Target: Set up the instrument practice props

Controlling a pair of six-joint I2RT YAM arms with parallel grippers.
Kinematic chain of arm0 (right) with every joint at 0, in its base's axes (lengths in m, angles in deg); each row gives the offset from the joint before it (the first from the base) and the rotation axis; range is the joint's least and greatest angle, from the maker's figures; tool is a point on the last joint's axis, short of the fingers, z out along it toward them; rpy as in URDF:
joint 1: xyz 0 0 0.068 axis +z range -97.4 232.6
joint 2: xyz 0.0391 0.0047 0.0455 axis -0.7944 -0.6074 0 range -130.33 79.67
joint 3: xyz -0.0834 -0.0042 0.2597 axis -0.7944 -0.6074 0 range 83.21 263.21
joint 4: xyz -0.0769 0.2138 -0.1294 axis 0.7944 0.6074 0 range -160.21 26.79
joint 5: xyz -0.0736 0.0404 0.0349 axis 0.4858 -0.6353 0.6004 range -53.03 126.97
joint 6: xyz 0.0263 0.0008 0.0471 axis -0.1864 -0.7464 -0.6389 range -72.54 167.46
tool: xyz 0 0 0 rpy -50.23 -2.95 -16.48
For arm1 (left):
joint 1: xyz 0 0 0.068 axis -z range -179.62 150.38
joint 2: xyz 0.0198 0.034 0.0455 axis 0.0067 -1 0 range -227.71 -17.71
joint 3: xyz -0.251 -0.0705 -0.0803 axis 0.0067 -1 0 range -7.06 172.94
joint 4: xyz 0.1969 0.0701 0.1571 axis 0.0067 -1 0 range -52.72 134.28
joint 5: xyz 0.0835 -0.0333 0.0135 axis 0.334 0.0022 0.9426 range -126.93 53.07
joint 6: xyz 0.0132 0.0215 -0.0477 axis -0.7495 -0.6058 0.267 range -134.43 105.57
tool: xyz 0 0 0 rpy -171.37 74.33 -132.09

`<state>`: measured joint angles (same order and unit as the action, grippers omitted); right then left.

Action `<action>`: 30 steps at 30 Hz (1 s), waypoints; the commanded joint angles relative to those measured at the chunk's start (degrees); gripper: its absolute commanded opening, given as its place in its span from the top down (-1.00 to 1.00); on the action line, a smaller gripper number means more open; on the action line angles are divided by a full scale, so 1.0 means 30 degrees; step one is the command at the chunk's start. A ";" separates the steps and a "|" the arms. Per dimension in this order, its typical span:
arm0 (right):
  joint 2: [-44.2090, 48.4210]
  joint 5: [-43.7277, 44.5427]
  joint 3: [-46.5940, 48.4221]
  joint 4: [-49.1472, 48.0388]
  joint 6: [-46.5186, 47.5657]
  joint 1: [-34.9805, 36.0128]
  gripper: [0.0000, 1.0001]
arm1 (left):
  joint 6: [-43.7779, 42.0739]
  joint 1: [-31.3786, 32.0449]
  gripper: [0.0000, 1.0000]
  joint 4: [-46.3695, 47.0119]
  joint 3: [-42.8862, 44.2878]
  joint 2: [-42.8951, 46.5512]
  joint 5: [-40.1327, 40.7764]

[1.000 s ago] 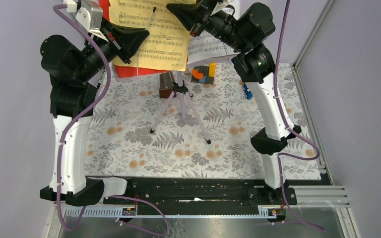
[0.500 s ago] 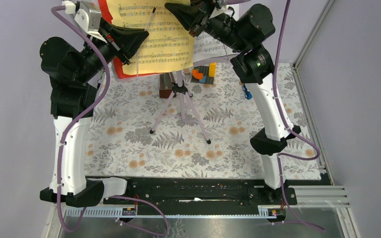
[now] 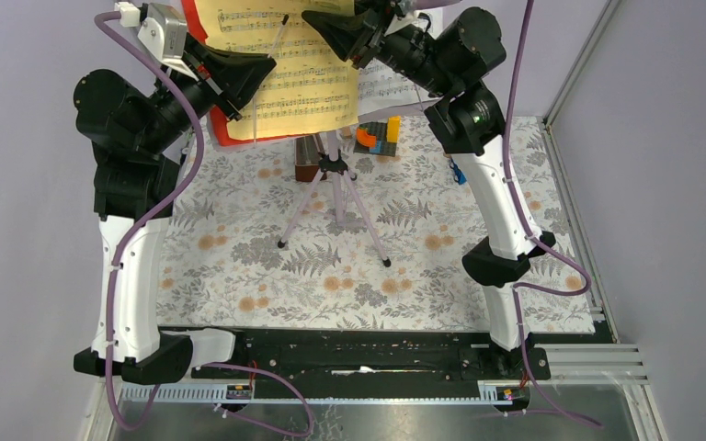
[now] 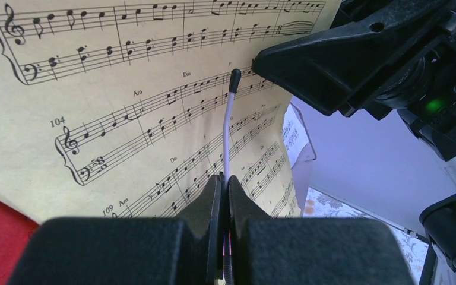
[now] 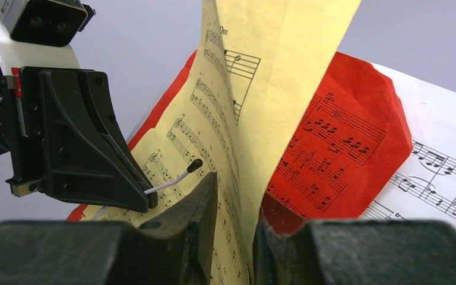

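Floral-cloth tabletop [image 3: 239, 266] across the whole middle of the top view. Left arm [image 3: 133, 266] rising along the 9 o'clock side, right arm [image 3: 501, 211] along the 3 o'clock side, both black heads meeting high at 12 o'clock.

Yellow page [image 3: 308, 87] of printed music upright at 12 o'clock, hiding most of the red page [image 3: 239, 135] behind it; only a red strip showing along its left side. White page [image 3: 388, 84] peeking out at 3 o'clock of the yellow one, partly blocked by the right arm's head.

Lilac tripod [image 3: 338, 197] standing on the cloth below the pages, legs splayed toward 6 o'clock, its top lost behind the paper. Orange and yellow blocks [image 3: 379, 135] at 1 o'clock of the tripod's hub, near but apart. Small brown box [image 3: 307, 165] just beside the hub at 10 o'clock.

Thin black-tipped wire [image 4: 230, 119] lying across the yellow page. Left fingers [image 4: 211, 199] clenched on that wire. Right fingers [image 5: 205, 208] parted a little, one on either side of the yellow page's curled edge, gap wider than the paper.
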<state>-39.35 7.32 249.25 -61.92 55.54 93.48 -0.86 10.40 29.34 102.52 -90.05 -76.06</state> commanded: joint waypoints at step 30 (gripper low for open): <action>0.0825 0.0376 0.0669 0.0281 0.1122 0.0222 -0.17 | 0.0016 -0.0089 0.50 0.1552 0.0743 0.0396 0.0953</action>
<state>-39.30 7.43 249.25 -60.13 57.96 93.50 -1.26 10.27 29.45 102.46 -90.05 -73.50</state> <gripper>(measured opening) 0.561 0.238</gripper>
